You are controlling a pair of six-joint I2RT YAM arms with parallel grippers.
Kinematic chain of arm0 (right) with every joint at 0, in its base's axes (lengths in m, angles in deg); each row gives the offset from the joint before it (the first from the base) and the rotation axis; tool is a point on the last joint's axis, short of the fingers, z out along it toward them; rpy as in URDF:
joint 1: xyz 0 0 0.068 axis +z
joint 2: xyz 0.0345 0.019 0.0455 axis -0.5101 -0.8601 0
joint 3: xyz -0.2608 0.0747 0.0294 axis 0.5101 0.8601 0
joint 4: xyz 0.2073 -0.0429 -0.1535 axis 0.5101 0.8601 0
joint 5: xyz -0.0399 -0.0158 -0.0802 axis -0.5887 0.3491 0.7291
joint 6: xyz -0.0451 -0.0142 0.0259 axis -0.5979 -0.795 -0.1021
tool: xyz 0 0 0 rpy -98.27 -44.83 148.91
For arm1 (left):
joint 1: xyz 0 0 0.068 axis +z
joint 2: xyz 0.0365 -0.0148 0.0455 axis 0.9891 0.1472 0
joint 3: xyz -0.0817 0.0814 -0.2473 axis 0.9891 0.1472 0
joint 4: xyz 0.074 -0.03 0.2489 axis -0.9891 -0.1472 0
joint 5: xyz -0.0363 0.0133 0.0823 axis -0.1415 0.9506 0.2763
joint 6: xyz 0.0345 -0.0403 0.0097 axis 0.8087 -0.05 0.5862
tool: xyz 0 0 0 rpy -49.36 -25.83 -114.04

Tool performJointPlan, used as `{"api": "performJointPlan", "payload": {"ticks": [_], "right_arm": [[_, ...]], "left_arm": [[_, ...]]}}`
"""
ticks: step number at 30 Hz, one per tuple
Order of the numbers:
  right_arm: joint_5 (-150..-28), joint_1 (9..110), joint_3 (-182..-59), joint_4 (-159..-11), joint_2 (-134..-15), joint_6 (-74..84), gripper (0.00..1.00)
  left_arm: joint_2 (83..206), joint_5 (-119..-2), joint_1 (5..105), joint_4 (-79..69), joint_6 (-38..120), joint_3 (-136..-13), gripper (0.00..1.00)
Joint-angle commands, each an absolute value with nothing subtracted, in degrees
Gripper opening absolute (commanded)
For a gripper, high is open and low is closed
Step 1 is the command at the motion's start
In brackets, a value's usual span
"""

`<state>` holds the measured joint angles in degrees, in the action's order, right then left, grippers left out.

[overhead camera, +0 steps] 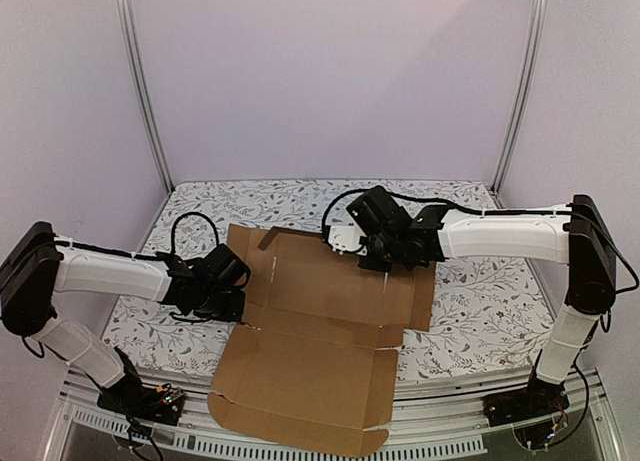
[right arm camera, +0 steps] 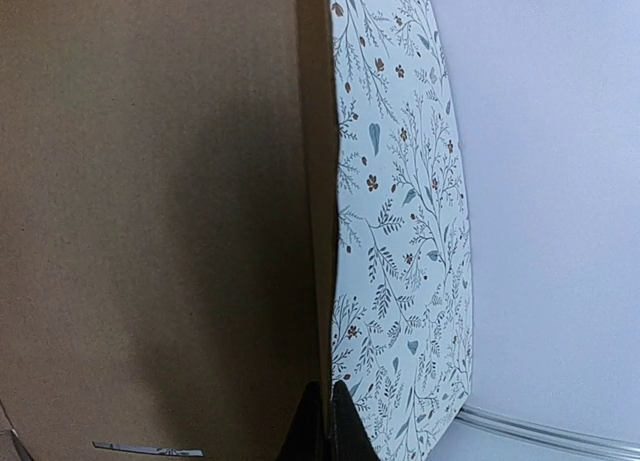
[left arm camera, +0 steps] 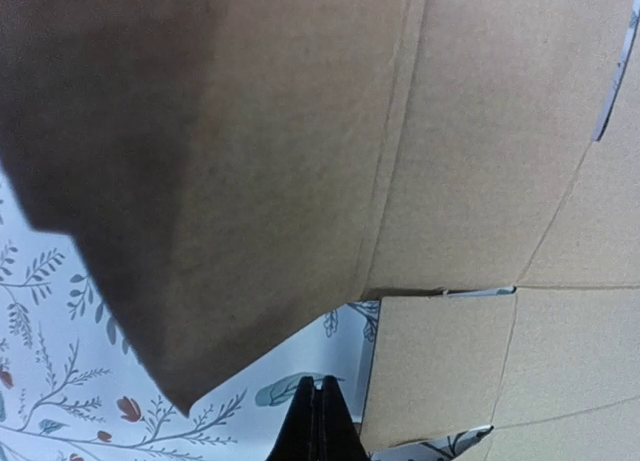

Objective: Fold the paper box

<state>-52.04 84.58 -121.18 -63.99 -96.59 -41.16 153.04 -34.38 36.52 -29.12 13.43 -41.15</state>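
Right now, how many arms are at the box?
2. The left arm reaches in to the left edge of the box. The right arm stretches over its far edge. Both are in plain view, and none is hidden.

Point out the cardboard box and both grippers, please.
cardboard box [overhead camera: 305,301]: overhead view, on its flat middle panel.
left gripper [left arm camera: 321,385]: left wrist view, at the shut fingertips.
right gripper [right arm camera: 327,389]: right wrist view, at the shut fingertips.
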Motion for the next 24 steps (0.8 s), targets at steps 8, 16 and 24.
{"api": "performJointPlan", "payload": {"ticks": [8,16,24], "right_arm": [[-53.21,84.37,-121.31,-63.58,-96.58,-39.45,0.00],[-53.63,84.31,-121.31,-63.58,-96.44,-39.10,0.00],[-53.55,84.51,-121.09,-63.74,-96.18,-38.92,0.00]], "left_arm": [[156.98,-36.90,35.48,-26.87,13.81,-41.83,0.00],[156.85,-39.88,35.48,-24.55,13.78,-40.89,0.00],[152.41,-41.03,35.48,-23.93,14.18,-40.47,0.00]]}}
